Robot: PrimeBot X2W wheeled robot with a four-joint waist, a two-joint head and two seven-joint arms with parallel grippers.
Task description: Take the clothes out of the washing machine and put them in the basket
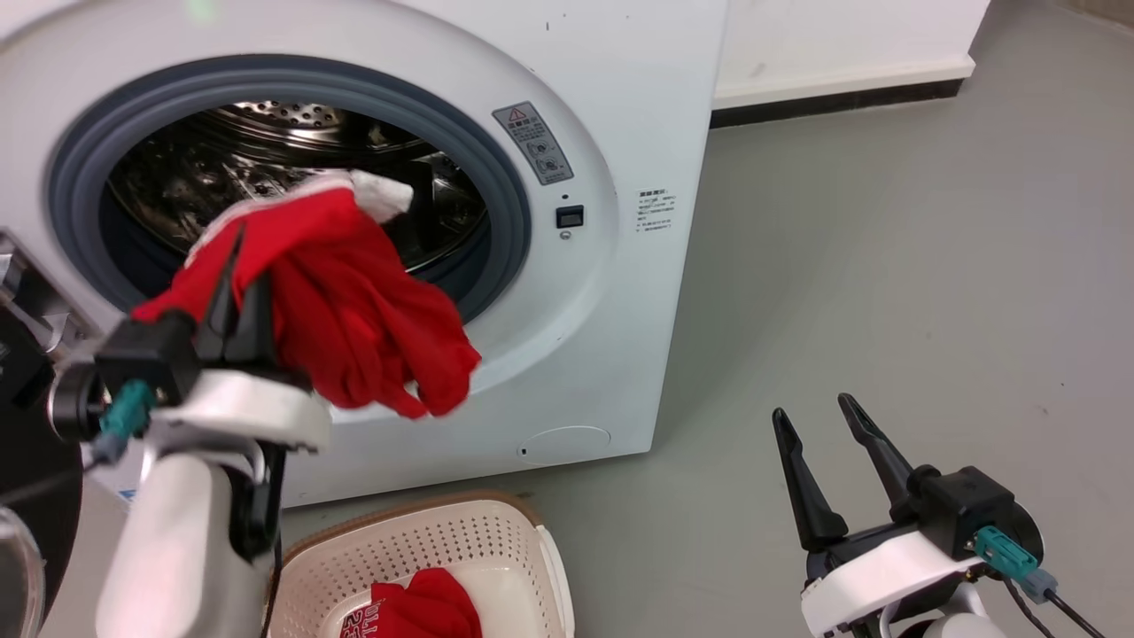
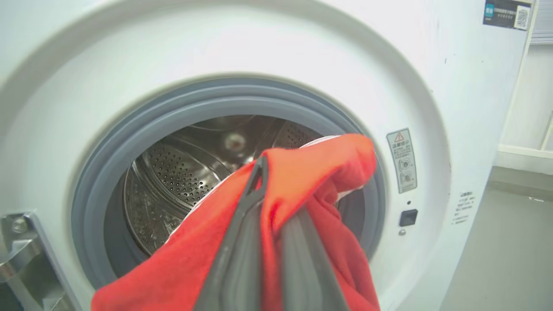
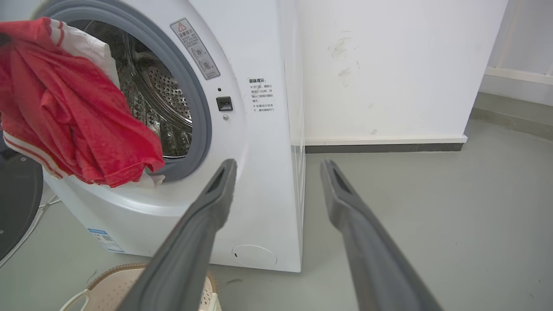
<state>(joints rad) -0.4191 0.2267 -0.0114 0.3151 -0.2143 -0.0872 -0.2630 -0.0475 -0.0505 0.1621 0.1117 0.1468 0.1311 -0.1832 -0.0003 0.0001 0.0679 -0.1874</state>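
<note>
At far left, item one: black-framed round glass door (image 3: 13,203), swung open on a bright metal hinge (image 2: 19,242).

Item two: left gripper (image 1: 248,266), two long dark fingers on a white wrist, raised in front of the porthole. Fingers close together and clamped on the cloth, which bulges over and between them in the left wrist view (image 2: 276,194).

Item three: soft red fabric garment with white trim (image 1: 354,301), held by the left gripper. It hangs in loose folds in front of the opening, and its lower folds drape before the machine's lower front. A white patch sits at its top edge. Whether it touches the gasket cannot be told.

Item four: large white front-loading washing machine (image 1: 602,106), with a round grey rubber gasket (image 1: 505,177) and a perforated steel drum (image 1: 266,133). A small black latch slot lies right of the opening.

Item five: oval cream perforated plastic basket with a brown rim (image 1: 407,512), on the floor near the machine's front, below the porthole.

Item six: second red garment with white lettering (image 1: 425,607), lying inside the basket.

Item seven: right gripper (image 1: 813,409), at near right, well apart from the machine. Fingers spread wide, nothing between them (image 3: 278,164).

Item eight: plain grey floor (image 1: 886,266), right of the machine.

Item nine: white wall with a dark skirting strip (image 1: 842,44), far right.
</note>
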